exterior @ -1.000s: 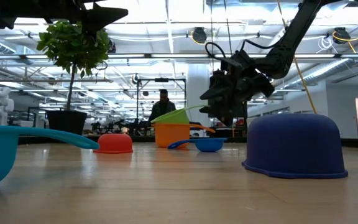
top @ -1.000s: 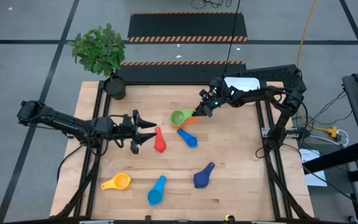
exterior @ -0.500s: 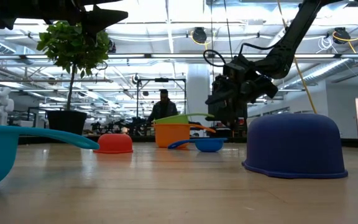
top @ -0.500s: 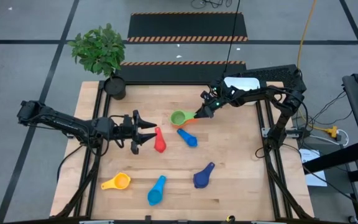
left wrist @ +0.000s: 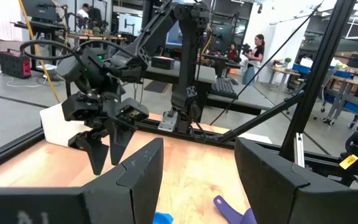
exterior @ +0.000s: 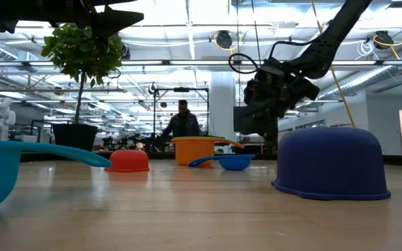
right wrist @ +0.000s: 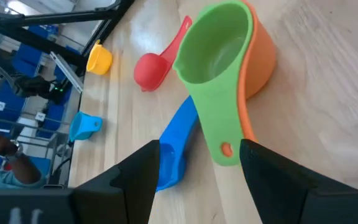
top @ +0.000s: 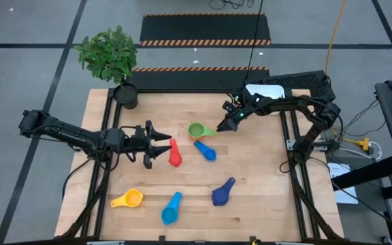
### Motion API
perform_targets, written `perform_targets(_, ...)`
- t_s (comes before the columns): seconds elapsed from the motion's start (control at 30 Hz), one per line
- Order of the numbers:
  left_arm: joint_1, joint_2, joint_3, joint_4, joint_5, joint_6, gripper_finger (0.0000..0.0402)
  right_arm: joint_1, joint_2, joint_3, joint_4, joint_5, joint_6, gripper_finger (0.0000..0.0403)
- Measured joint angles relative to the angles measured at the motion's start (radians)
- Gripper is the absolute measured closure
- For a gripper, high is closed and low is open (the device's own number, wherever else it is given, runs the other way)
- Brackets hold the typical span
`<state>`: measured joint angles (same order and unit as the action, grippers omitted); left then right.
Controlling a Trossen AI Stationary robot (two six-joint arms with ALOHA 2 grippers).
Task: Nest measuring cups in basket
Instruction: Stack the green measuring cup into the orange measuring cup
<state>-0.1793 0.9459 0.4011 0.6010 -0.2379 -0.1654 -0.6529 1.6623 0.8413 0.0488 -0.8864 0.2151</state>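
Pale wooden worktop (top: 250, 170) fills the middle of the overhead view, framed by dark rails. At its far left corner stands a leafy green plant in a dark round pot (top: 124, 94). At the far right corner sits a small white rectangular plastic basket (top: 264, 90) with low walls, with no cups in it.

The left gripper (top: 166, 143) hovers over the left centre of the worktop, its jaws spread apart and holding nothing, just beside a red plastic measuring cup (top: 175, 157).

The right gripper (top: 226, 125) hangs just beyond the handle of a green plastic measuring cup (right wrist: 215, 68), its fingers parted and released from it. That green cup sits nested inside an orange plastic measuring cup (right wrist: 263, 57), both resting on the worktop near its centre.

A medium blue plastic measuring cup (top: 206, 151) lies just beside the nested pair. A dark blue plastic measuring cup (top: 221, 194) lies upside down nearer the front edge. A light blue plastic measuring cup (top: 171, 208) and a yellow plastic measuring cup (top: 129, 199) lie at the front left, well apart from the basket.
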Motion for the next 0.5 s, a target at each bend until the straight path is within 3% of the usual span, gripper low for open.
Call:
perform_targets(0.13,0.000,0.000,0.000,0.000,0.000,-0.001,0.0199,0.006,-0.029,0.000,-0.019,0.029,-0.004,0.0187)
perform_targets(0.5,0.000,0.000,0.000,-0.009,0.000,-0.001,0.0199,0.110,-0.196,-0.122,-0.028,0.276,-0.028,0.0188)
